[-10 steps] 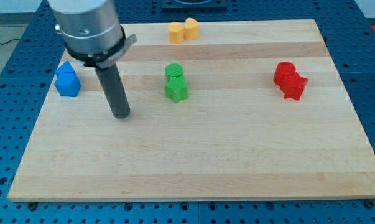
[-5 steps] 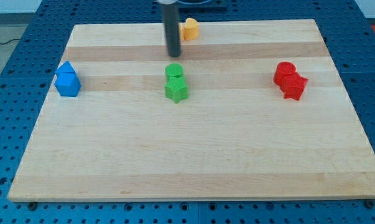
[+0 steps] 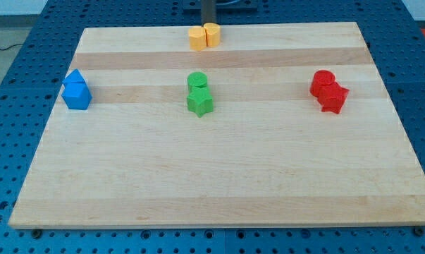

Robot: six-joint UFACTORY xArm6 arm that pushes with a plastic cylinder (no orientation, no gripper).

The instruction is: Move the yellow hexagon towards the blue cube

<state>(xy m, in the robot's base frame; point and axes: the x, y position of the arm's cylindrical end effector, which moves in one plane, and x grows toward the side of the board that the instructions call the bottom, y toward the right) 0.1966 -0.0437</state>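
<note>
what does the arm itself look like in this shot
Only a short stretch of my dark grey rod shows, a plain straight cylinder cut off by the view's top edge. My tip sits just behind the yellow blocks. No cables, markings or silver collar are visible now.

Lab or test bench: wooden board (image 3: pixel 219 176) lying on blue perforated metal table (image 3: pixel 416 85), holes in regular grid around board.

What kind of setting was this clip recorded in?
Probably a robotics lab bench: a wooden board lies on a blue perforated table, carrying small coloured blocks like the yellow pair, with my tip just behind them.
</note>
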